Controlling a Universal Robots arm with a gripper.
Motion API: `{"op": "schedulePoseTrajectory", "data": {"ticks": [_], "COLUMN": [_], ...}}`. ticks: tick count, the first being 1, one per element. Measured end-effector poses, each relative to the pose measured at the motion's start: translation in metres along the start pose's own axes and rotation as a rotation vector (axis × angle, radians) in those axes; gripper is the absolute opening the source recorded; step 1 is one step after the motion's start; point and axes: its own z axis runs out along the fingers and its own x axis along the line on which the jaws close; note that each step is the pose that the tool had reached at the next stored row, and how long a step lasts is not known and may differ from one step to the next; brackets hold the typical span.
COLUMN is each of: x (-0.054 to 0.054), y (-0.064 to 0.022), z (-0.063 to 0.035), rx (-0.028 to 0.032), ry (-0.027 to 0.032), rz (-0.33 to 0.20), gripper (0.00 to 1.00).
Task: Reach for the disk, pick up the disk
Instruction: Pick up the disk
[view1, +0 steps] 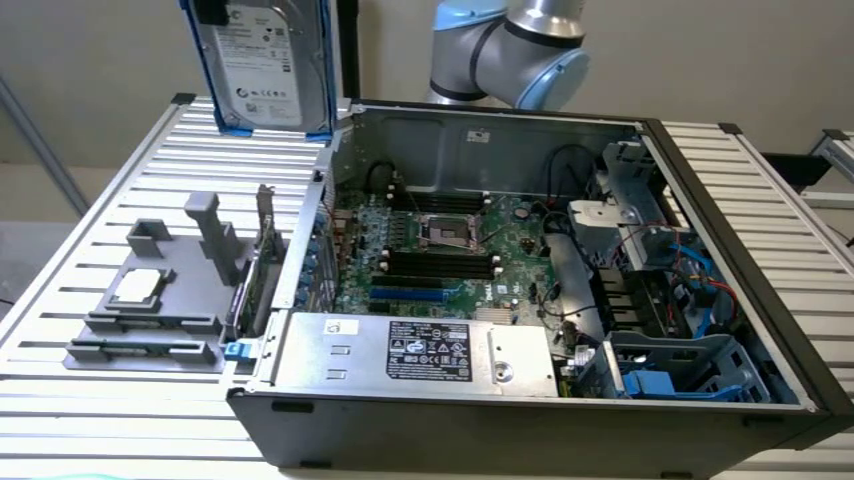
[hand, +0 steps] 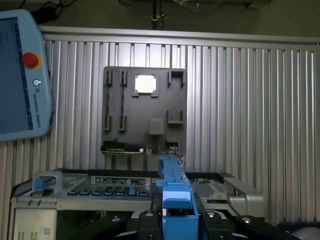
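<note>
The jaws are closed on the disk (view1: 260, 70), gripping it by its blue frame. The disk hangs up in the air, standing on its edge, over the back corner of the open computer box (view1: 534, 430), at the exterior view's left. Lower down, a grey tray (view1: 147, 330) with a small silver chip (view1: 138, 288) sits on the ribbed surface (view1: 80, 400).

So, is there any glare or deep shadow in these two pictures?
Exterior view: soft, even light, no strong glare on the disk; the computer case is dim inside at that view's right. Wrist view: the square chip glares white.
</note>
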Motion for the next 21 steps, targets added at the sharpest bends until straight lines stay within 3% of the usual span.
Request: {"op": "schedulePoseTrajectory", "data": {"ticks": [21], "x": [0.033], "y": [-0.0952], "z": [-0.0003], "rx": [-0.0024], "ry": [0.0], "rz": [0.0], "gripper": [0.33]}}
